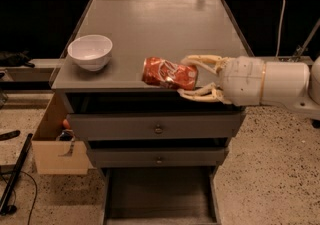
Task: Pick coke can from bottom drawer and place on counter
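The coke can, red and dented, lies sideways between my gripper's fingers. My gripper comes in from the right and is shut on the can's right end, holding it just above the front edge of the grey counter. The bottom drawer stands pulled open below, and the part of its dark floor that shows is bare.
A white bowl sits on the counter's front left. Two shut grey drawers with small knobs are below the top. A cardboard box stands on the floor to the left. A white cable hangs at the right.
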You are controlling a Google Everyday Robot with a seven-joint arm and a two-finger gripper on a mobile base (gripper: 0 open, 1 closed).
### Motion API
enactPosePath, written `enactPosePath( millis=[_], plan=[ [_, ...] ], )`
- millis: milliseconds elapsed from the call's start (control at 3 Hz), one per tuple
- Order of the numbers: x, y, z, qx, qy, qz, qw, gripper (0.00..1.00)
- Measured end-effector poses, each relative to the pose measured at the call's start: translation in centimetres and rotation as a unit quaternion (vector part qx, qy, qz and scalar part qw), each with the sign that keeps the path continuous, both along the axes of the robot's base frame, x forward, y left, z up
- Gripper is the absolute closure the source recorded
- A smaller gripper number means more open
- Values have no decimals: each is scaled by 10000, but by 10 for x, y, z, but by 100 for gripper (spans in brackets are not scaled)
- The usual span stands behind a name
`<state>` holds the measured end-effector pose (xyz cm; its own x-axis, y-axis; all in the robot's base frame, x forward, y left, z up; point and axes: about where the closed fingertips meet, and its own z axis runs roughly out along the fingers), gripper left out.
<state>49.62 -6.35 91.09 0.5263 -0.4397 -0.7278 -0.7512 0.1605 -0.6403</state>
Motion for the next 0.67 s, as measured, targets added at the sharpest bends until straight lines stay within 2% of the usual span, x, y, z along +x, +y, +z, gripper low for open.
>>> enactPosePath(
  millis=[333,667],
  plan=[
    [43,11,15,373,-48,-351,9987,100],
    [74,5,18,735,-30,-1050,9917,100]
  ],
)
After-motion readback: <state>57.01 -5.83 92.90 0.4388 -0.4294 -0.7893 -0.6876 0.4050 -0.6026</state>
